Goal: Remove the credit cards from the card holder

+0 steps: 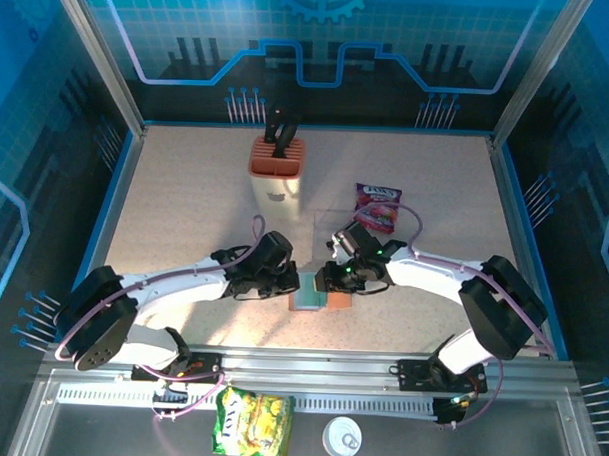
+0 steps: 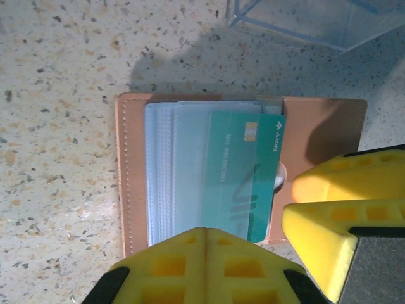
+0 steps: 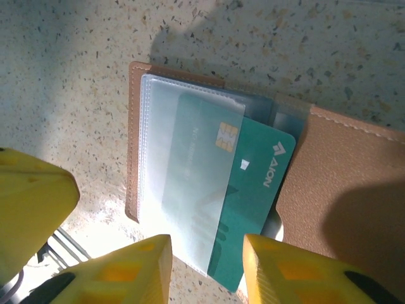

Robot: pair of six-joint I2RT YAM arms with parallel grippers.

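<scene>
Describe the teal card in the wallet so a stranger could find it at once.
Near the front middle of the speckled beige table lies an open brown leather-like card holder. Poking out of its clear plastic sleeves is a teal plastic credit card; unlike the pale see-through sleeves, it is solid teal with a gold chip and white lettering.

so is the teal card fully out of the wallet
No, the teal card lies partly under the wallet's clear sleeve, with only its logo end poking out.
</scene>
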